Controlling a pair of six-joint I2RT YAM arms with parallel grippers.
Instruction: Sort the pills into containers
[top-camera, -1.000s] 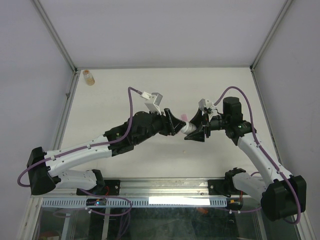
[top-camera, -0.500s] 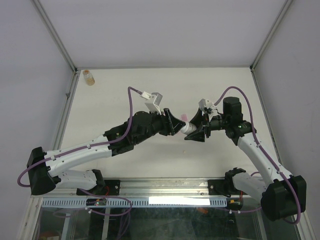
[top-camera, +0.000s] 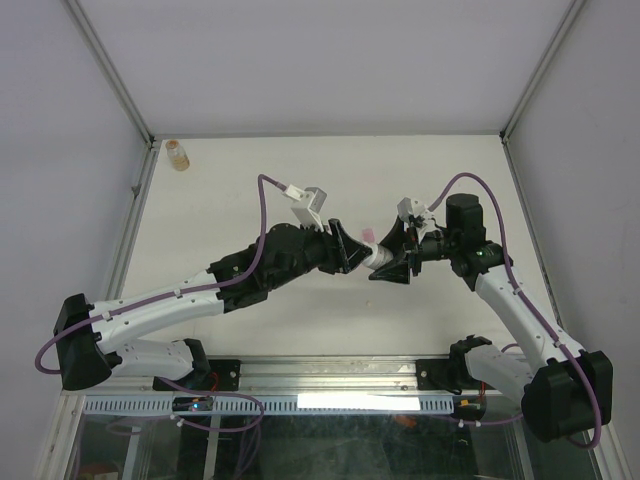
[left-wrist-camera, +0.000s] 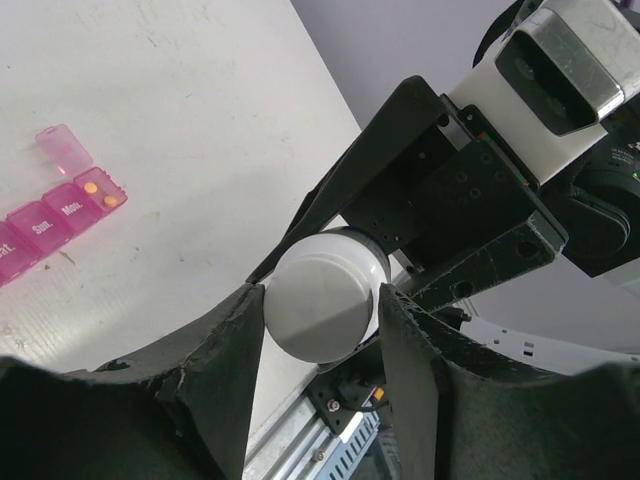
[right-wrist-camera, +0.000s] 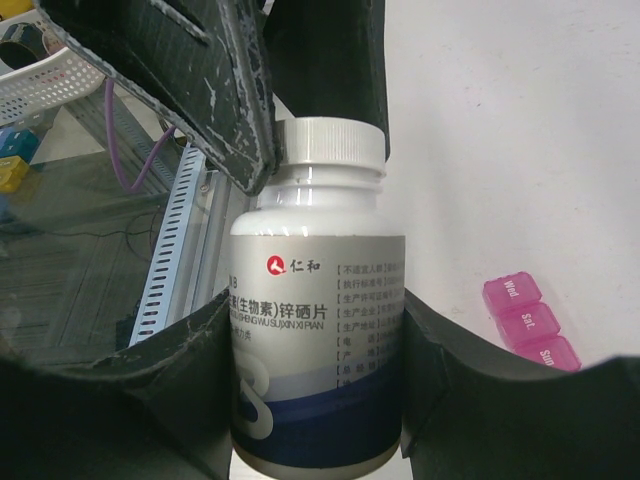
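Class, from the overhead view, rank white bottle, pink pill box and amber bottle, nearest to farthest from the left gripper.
1. White bottle: cap held in the left gripper.
2. Pink pill box: just behind the bottle.
3. Amber bottle: far back-left corner.

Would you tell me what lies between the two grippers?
A white-capped bottle: body in the right gripper, cap in the left gripper, shown in both wrist views.

The white bottle (right-wrist-camera: 318, 330) is smooth, glossy plastic, its cap (right-wrist-camera: 330, 145) ribbed. The pink containers (left-wrist-camera: 45, 222) are translucent plastic; the surface (left-wrist-camera: 200, 120) matt.
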